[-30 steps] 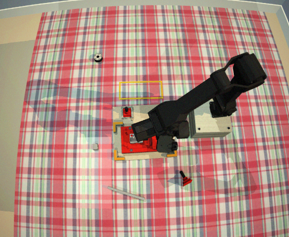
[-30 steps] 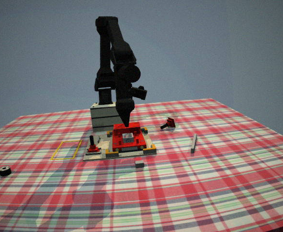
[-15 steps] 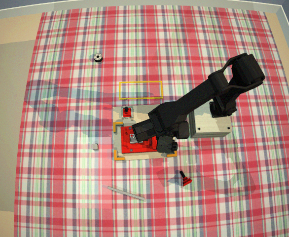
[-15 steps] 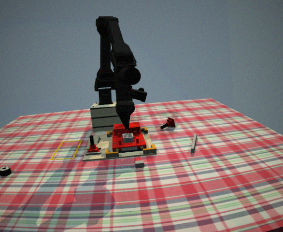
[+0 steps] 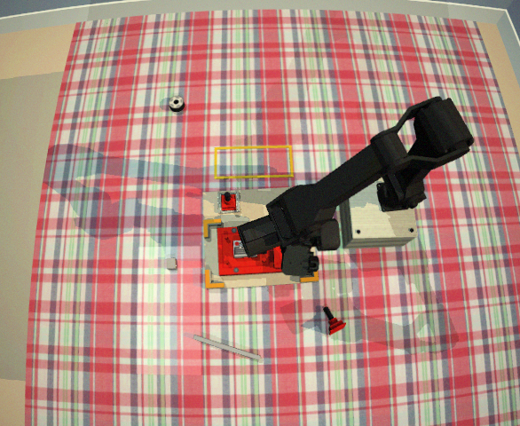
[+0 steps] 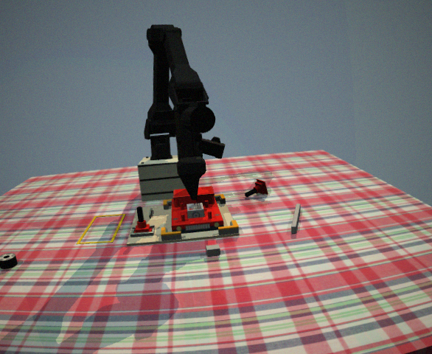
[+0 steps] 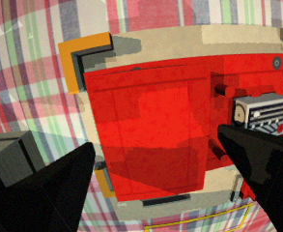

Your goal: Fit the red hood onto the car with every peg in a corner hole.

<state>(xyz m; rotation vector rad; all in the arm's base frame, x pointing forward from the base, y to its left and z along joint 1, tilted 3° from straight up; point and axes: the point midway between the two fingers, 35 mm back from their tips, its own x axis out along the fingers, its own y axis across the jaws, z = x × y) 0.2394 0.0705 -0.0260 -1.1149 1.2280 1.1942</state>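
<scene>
The red chassis [image 5: 251,268] [image 6: 178,222] [image 7: 251,70] sits in the jig [image 5: 251,281] [image 7: 180,43]. Its engine block [image 5: 240,249] [image 6: 195,209] [image 7: 262,113] is in place. Uncovered pegs [image 6: 183,216] [image 7: 223,90] stand around it. A red flat-roofed shell [image 6: 193,191] [image 7: 146,130], apparently the hood, is over the deck's other end, beside the engine and off the visible pegs. Its underside and corner holes are hidden. My gripper [image 6: 195,197] [image 7: 156,139] is open and empty above the car, with one fingertip on each side of the shell in the wrist view.
A red piece with a black stick [image 5: 227,201] [image 6: 141,224] stands in a jig socket. A similar piece [image 5: 335,324] [image 6: 261,187] lies apart. A grey bar [image 5: 227,347] [image 6: 295,219], small grey block [image 5: 171,264] [image 6: 212,250], black wheel [image 5: 176,104] [image 6: 7,261] and yellow outline [image 5: 253,146] are around.
</scene>
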